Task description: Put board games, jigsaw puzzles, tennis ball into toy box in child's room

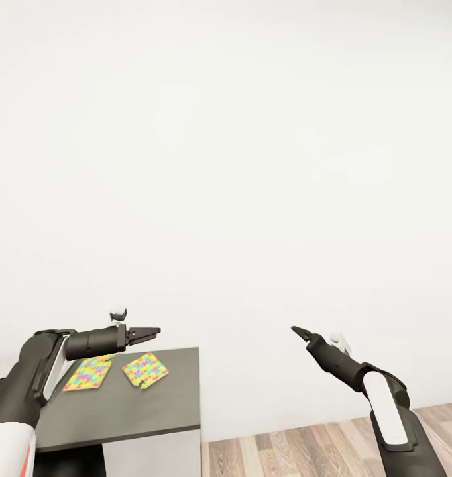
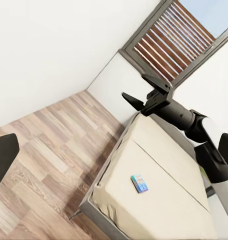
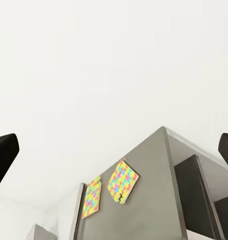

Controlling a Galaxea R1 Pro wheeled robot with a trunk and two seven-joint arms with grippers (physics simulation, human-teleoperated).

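At lower left of the head view we see two puzzles [image 1: 145, 369], [image 1: 88, 373] near the tabletop [image 1: 160, 404] far edge. Left tool [image 1: 152, 332] apart; right tool [image 1: 296, 330] apart, both empty, in free space. One game box [image 2: 139, 183] lies on the bed [image 2: 159, 200].

Two jigsaw puzzles lie on the table [image 1: 153, 411]: one [image 1: 88, 372] nearer the left arm, the other [image 1: 146, 369] just beside it; the same pair appears in the right wrist view. One board game [image 2: 139, 183] lies on one bed [image 2: 164, 210]. One window [image 2: 174, 40] with slatted blinds stands behind the bed. Two grippers are in view, left [image 1: 153, 332] and right [image 1: 297, 330], one per arm.
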